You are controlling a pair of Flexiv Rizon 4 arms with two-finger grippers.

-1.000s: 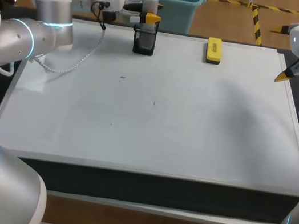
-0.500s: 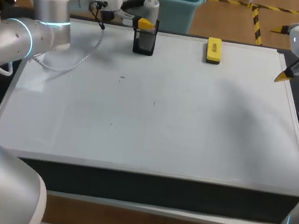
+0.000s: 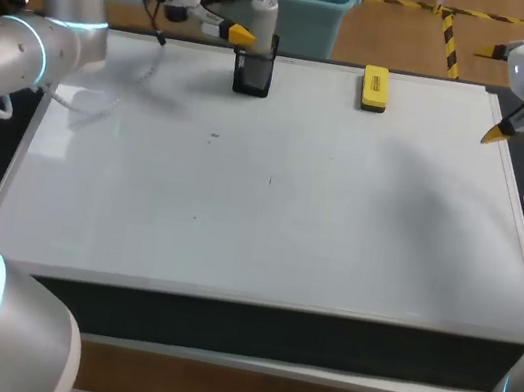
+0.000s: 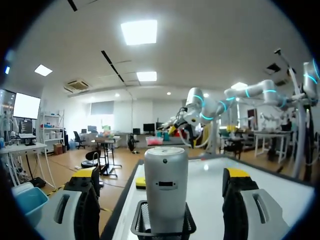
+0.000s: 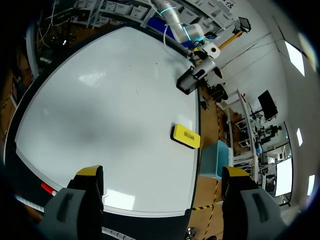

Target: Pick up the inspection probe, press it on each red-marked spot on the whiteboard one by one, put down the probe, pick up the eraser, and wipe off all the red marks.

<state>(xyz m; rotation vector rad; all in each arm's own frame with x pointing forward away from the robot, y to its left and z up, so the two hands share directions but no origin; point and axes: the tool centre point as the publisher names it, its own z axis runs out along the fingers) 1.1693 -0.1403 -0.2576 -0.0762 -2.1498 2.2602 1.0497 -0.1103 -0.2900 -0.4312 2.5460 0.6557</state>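
Head view: in the upper left of the frame the left claw (image 3: pixel 242 10) is spread on either side of the inspection probe (image 3: pixel 263 13). The probe stands upright in its black mesh holder (image 3: pixel 253 75) at the far edge of the whiteboard (image 3: pixel 268 218) (just let go, the claw now backing away, I judge). The yellow eraser (image 3: pixel 375 87) lies to its right. In the upper right the right claw (image 3: pixel 494 93) hangs spread and empty, likely keeping out of the way.

Left wrist view: the probe sits between the fingers with a gap on each side, just released.

Right wrist view: nothing lies between the fingers, and the eraser is ahead of them.

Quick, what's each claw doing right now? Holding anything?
Left claw: open, straddling the probe without gripping it.
Right claw: open, holding nothing.
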